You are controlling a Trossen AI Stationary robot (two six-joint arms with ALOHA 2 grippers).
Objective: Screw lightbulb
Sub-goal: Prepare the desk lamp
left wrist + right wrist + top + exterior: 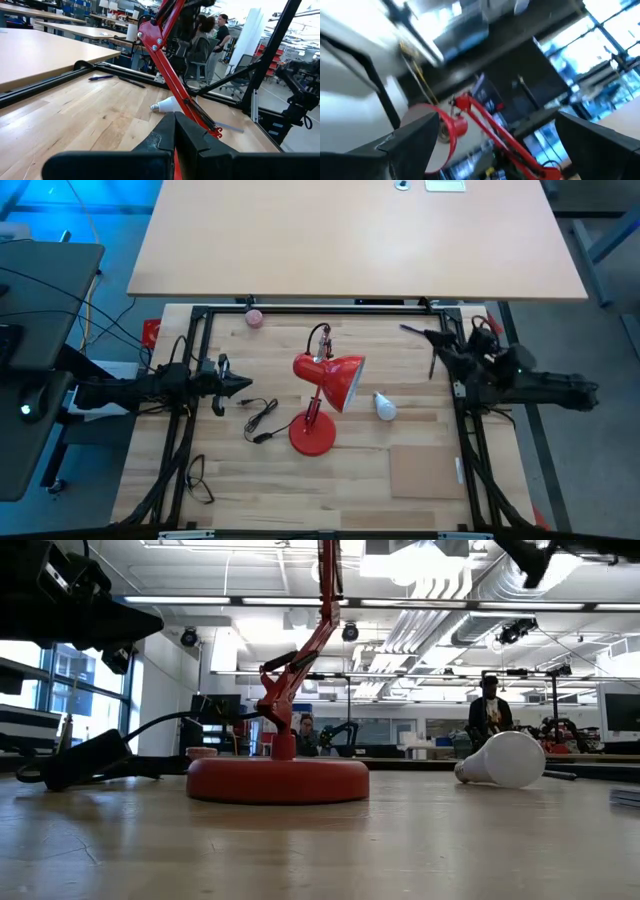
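Observation:
The small white lightbulb (385,406) lies on its side on the wooden table, just right of the red lamp; it also shows in the low view (505,760) and the left wrist view (167,106). The lamp stands on its round base (312,435), its shade (340,378) tipped over toward the bulb. My left gripper (240,386) is shut and level, left of the lamp, with nothing between its fingers (175,135). My right gripper (422,348) is open and raised off the table at the right, apart from the bulb; its fingers (415,140) hold nothing.
A pink ball (254,318) lies near the far edge. The lamp's black cord and plug (262,420) lie left of its base. A thin brown square (425,470) lies at the near right, and a black cable loop (198,478) at the near left. People stand beyond the table.

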